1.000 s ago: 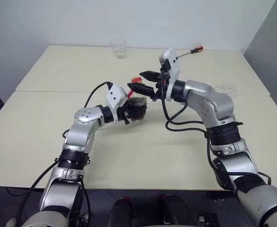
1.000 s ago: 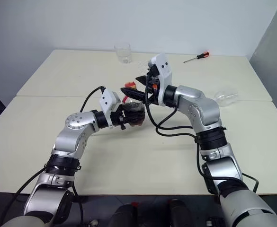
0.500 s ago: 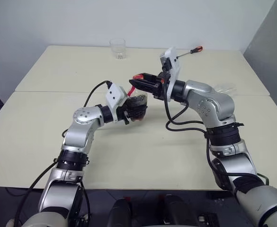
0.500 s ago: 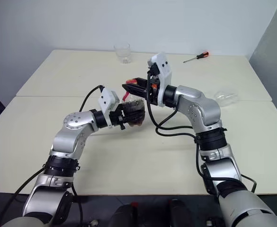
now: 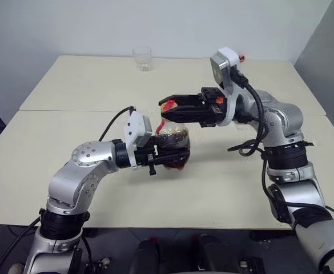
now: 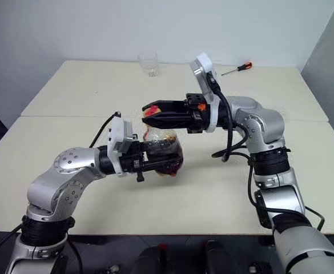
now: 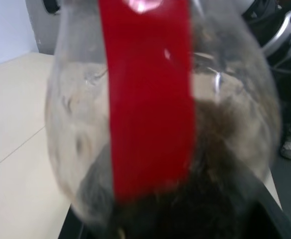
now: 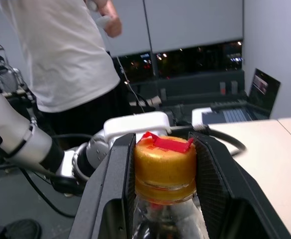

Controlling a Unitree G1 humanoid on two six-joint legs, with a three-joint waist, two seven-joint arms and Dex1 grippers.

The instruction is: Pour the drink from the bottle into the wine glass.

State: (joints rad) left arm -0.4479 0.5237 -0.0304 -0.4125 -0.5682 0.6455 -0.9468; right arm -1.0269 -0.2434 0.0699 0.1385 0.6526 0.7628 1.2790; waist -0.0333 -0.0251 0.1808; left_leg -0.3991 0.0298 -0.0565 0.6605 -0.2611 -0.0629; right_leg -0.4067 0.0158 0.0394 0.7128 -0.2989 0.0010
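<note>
Bottle (image 5: pixel 174 145) held upright above table (image 5: pixel 69 85), near its front middle. Left hand (image 5: pixel 168 153) gripped bulbous base from side; dark drink (image 6: pixel 165 149) filled the lower part. Right hand (image 8: pixel 161 172) reached in level from the right, fingers (image 8: pixel 116 184) closed on yellow cap (image 8: pixel 165 164), red strip across cap top. Clear tumbler (image 6: pixel 148 64) stood at far table edge, well apart. Screwdriver (image 6: pixel 238 69) lay at far right. Person in white shirt (image 8: pixel 60 50) stood beyond hand in right wrist view.
</note>
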